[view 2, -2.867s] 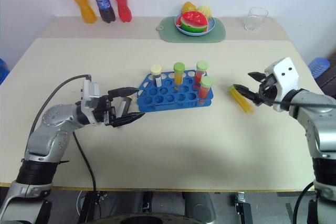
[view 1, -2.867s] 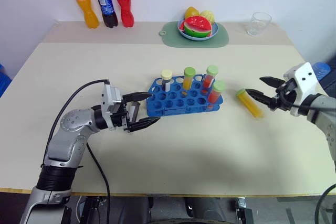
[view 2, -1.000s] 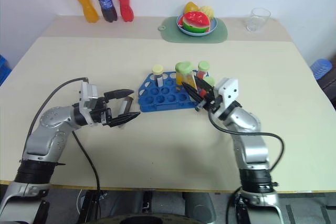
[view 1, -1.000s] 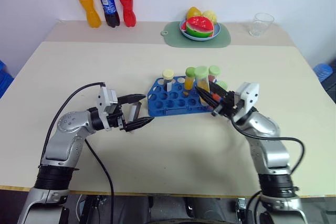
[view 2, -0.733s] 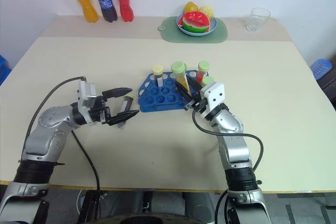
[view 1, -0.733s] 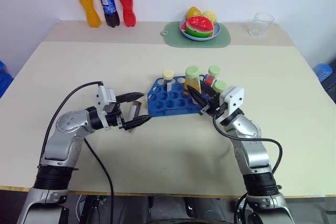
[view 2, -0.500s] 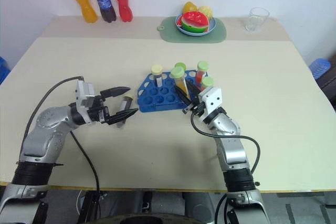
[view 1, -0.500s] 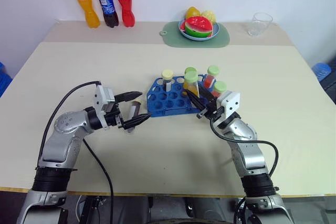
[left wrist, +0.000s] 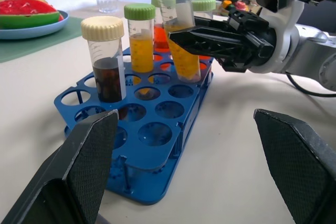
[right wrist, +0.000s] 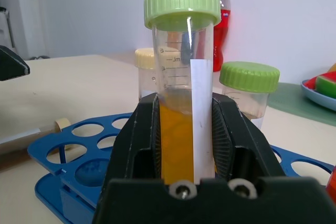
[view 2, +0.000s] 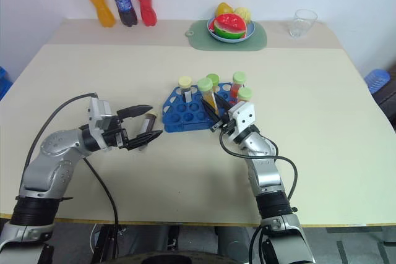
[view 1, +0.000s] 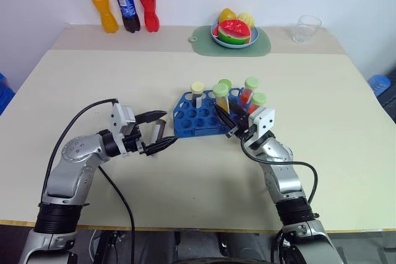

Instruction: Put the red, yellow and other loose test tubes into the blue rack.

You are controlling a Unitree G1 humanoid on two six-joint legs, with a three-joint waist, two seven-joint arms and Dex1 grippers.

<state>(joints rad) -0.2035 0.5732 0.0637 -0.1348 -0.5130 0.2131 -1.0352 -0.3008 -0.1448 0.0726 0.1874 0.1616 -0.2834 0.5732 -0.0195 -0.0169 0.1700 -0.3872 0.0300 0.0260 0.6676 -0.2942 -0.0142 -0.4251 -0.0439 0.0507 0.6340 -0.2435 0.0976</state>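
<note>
The right gripper [view 1: 226, 117] now clamps the yellow tube [view 1: 221, 99] upright over the blue rack [view 1: 204, 117]; earlier that tube lay loose on the table [view 1: 322, 91] to the rack's right. The arm has swung in and lowered it toward the middle holes. The left gripper [view 1: 161, 131] stays spread wide at the rack's left end, a brown tube [view 1: 157, 133] lying on the table below its fingers.

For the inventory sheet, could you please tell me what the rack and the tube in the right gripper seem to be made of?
Rack: glossy bright-blue moulded plastic, by its sheen and thin hole walls.
Tube, clamped in the right gripper: clear plastic, possibly glass, with printed graduations, since the yellow liquid shows through; its ribbed green cap looks matte plastic.
</note>
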